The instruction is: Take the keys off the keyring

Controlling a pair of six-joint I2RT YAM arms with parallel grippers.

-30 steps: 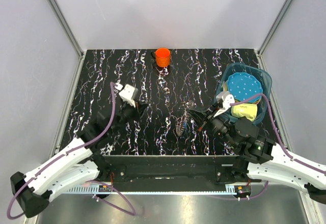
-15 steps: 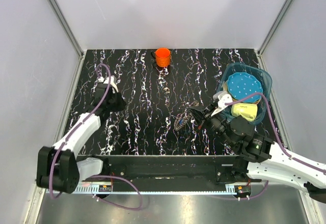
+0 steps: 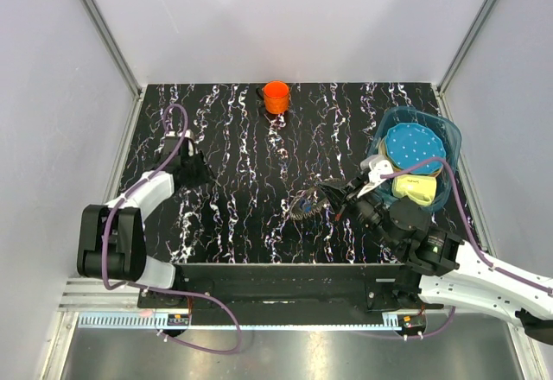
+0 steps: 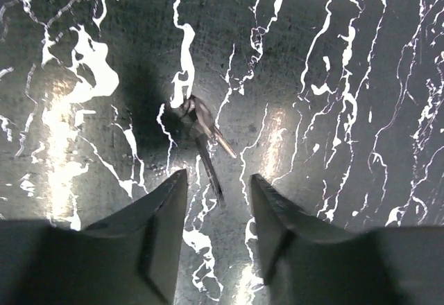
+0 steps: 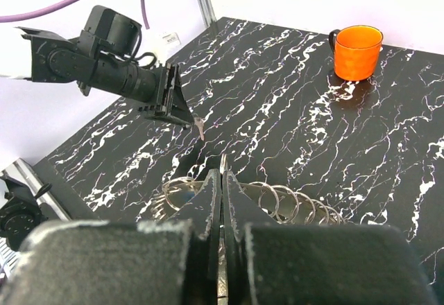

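My right gripper (image 3: 328, 199) is shut on the keys (image 3: 304, 205), a grey bunch held just above the table's middle. In the right wrist view its fingers (image 5: 208, 201) pinch a thin metal blade, with several wire loops (image 5: 291, 204) fanned on both sides; I cannot pick out the keyring itself among them. My left gripper (image 3: 194, 171) is open and low over the table at the left. A single loose key (image 4: 201, 128) lies on the table just ahead of its fingertips (image 4: 170, 201). That key also shows in the right wrist view (image 5: 199, 126), below the left gripper (image 5: 166, 100).
An orange cup (image 3: 276, 97) stands at the table's far edge. A blue basin (image 3: 454, 151) at the right holds a blue dotted disc (image 3: 415, 147) and a yellow object (image 3: 413, 190). Grey walls enclose the table.
My left arm shifted a little to the left, and its gripper now sits low over the loose key. My right gripper shifted slightly left with the key bunch.
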